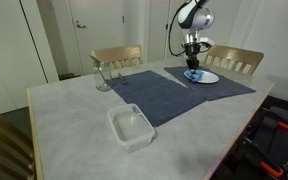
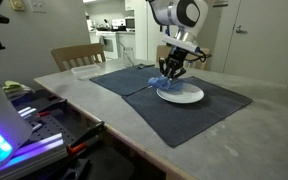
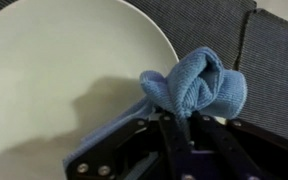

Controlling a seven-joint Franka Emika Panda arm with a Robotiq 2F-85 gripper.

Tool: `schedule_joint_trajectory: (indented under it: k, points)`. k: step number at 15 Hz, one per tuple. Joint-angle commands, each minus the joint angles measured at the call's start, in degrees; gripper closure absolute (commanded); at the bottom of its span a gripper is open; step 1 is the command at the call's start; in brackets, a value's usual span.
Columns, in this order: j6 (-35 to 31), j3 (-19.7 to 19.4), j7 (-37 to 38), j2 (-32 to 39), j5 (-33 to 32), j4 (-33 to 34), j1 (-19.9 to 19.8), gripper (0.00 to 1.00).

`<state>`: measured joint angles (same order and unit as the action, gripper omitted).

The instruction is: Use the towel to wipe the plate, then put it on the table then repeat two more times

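Above the plate (image 3: 64, 70), the hand (image 3: 182, 122) is clamped on the bunched towel (image 3: 199, 85)

Towel (image 3: 199, 85): soft fluffy light-blue cloth. Plate (image 3: 64, 70): smooth, slightly glossy white. Mat (image 3: 279, 50): dark-blue woven fabric, matt. Table (image 1: 64, 120): pale marbled top, smooth. Container (image 1: 131, 127): clear plastic.

Bunched towel (image 3: 196, 85) at plate (image 3: 54, 80) rim

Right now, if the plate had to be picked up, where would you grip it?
Probably the plate rim on the bare side away from the towel, approached low from the side. It lies flat and shallow on the mat, so only the rim offers an edge to pinch.
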<state>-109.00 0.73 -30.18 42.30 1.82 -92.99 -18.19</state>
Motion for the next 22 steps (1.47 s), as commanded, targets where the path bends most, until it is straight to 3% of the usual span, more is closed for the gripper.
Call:
schedule_joint_trajectory:
  k: [1, 10, 16, 17, 19, 22]
  points:
    - [1.3, 1.9, -5.3, -0.9, 1.3, 0.2, -0.1, 0.96]
    - [4.1, 5.1, -16.4, -1.5, 7.0, -0.4, 0.2, 0.96]
    - [5.9, 5.1, -20.2, -1.9, 8.7, -1.3, 1.0, 0.96]
    - [6.0, 4.9, -20.3, -1.9, 8.7, -1.4, 1.1, 0.59]
    - [5.6, 4.3, -19.3, -2.5, 8.3, -1.9, 1.6, 0.52]
    - [4.2, 3.4, -17.3, -4.6, 8.0, -2.7, 1.9, 0.29]
